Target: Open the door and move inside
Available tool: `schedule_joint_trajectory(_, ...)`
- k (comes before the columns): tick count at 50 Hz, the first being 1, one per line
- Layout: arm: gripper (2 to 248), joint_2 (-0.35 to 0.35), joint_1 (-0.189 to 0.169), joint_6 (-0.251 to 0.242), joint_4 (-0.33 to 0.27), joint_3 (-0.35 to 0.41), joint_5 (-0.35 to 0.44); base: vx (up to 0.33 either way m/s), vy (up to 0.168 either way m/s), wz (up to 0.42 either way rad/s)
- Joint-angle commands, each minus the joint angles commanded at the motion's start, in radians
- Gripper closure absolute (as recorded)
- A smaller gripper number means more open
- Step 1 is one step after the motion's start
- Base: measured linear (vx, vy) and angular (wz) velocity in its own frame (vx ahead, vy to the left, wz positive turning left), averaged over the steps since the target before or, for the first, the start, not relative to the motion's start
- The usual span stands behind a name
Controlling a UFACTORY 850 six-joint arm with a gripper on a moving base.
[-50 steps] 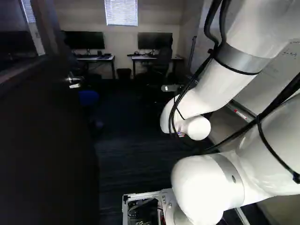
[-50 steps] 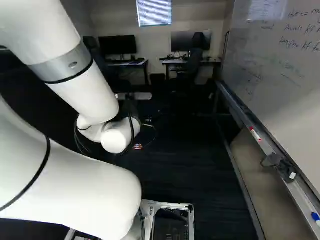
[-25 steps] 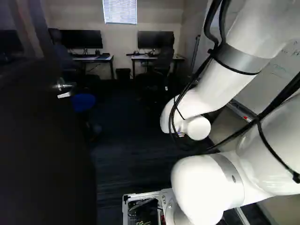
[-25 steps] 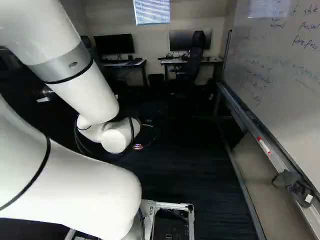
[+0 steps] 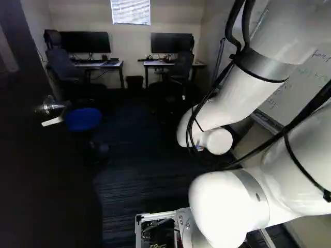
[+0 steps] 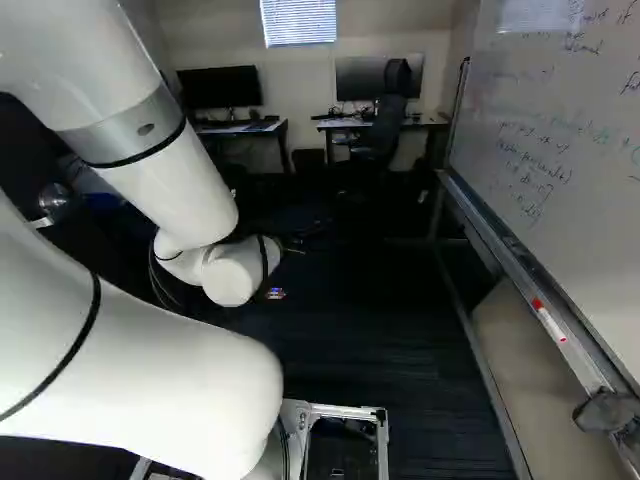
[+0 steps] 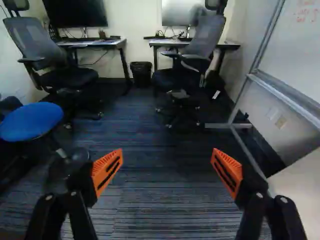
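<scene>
The dark door (image 5: 41,175) stands open along the left of the left base view, its silver lever handle (image 5: 51,108) facing the room. In the right base view the handle (image 6: 52,200) shows at the far left, beside my upper arm. My gripper is hidden beyond the white wrist in both base views. In the wrist view the gripper (image 7: 167,167) holds its two orange-padded fingers wide apart, with nothing between them but a view of the carpet. The door does not show there, and no finger touches it.
Ahead lies dark carpet (image 7: 165,200). A blue stool (image 5: 83,119) stands just past the handle. Two desks, office chairs (image 7: 192,55) and a bin (image 7: 141,73) line the far wall. A whiteboard (image 6: 560,130) with a ledge runs along the right.
The base has moved forward: handle and stool appear nearer and further left, the whiteboard ledge nearer. A grey piece seen beyond my wrist a second ago is out of sight; the rest of my arm holds its pose.
</scene>
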Motion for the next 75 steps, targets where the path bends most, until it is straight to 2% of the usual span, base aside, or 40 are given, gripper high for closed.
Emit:
schedule_joint_trajectory(56, 3, 0.0, 0.0, 0.0, 0.0, 0.0, 0.0, 0.219, -0.022, -0.009)
schedule_joint_trajectory(75, 3, 0.0, 0.0, 0.0, 0.0, 0.0, 0.0, 0.03, 0.0, 0.002)
